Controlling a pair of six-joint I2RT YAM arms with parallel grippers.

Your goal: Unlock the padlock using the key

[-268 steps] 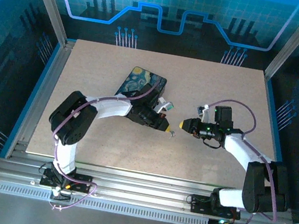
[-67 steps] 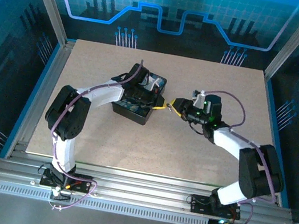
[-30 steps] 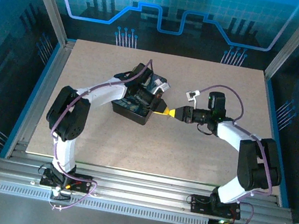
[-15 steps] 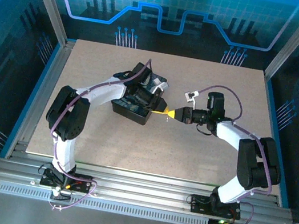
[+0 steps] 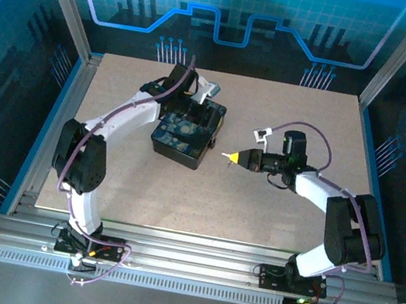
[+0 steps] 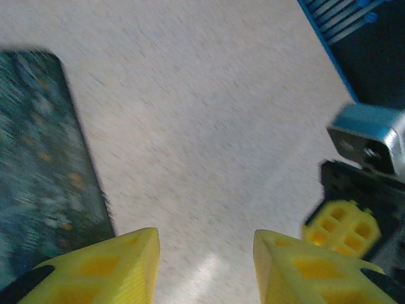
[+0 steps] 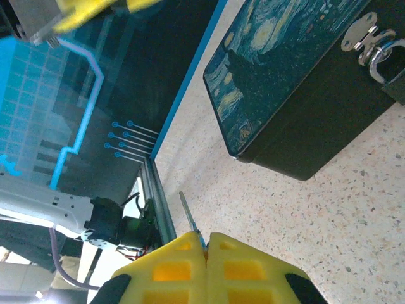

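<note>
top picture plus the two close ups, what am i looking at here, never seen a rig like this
It is a two-armed robot bolted to the near edge of a table. The top picture looks down from above and behind: the left arm is on the left, the right arm on the right. The other two pictures come from small cameras on each wrist, so the yellow wedges at the bottom are that arm's own jaws. On the table lies a black box with a swirly painted lid; a tiny padlock sits at its clasp. The right jaws are shut on a thin silvery key. The left jaws stand open and hold nothing, near the box's far end.
</note>
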